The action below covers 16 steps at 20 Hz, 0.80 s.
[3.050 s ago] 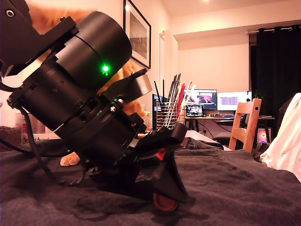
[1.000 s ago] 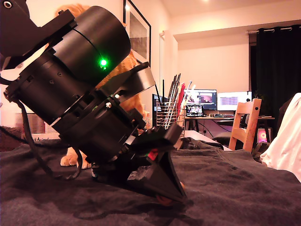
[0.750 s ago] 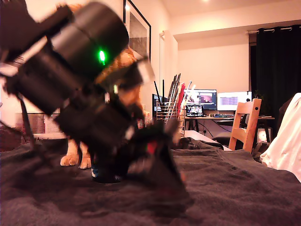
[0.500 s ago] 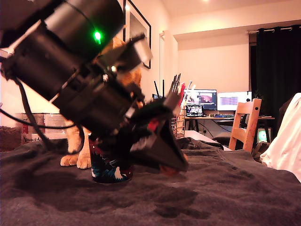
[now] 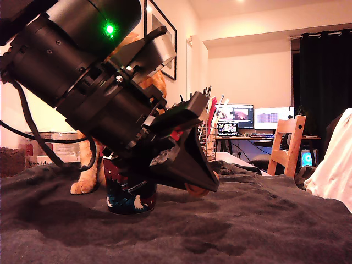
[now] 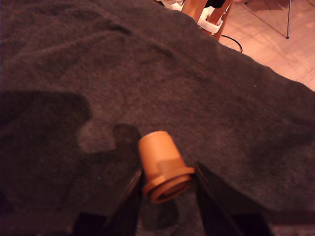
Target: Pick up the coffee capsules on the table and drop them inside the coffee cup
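Pinching the coffee capsule [image 6: 161, 167] by its flanged end, your pincer [image 6: 165, 184] hangs above the cloth-draped desk [image 6: 236, 118], just beside the coffee cup [image 5: 129, 193] in the exterior view.

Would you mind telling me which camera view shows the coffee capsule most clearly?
The wrist view: the coffee capsule sits in the frame's lower middle, its tapered body and flanged end gripped between the gripper fingers above the table. The exterior view shows only a small rounded part of it at the gripper tip.
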Motion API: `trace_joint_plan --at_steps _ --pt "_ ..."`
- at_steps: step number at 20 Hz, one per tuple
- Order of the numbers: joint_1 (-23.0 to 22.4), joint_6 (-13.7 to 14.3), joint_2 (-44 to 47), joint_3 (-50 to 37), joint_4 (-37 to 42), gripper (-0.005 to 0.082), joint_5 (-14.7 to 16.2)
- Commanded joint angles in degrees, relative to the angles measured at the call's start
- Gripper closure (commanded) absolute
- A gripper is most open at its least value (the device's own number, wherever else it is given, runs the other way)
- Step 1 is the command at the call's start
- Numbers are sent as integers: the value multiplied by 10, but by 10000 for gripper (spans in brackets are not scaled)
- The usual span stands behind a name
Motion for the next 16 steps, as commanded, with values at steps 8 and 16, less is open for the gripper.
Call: trace_joint_plan --at_steps 8,16 --pt "-2 9 -25 -1 -7 503 1" --pt "-2 18 -61 -1 -27 503 0"
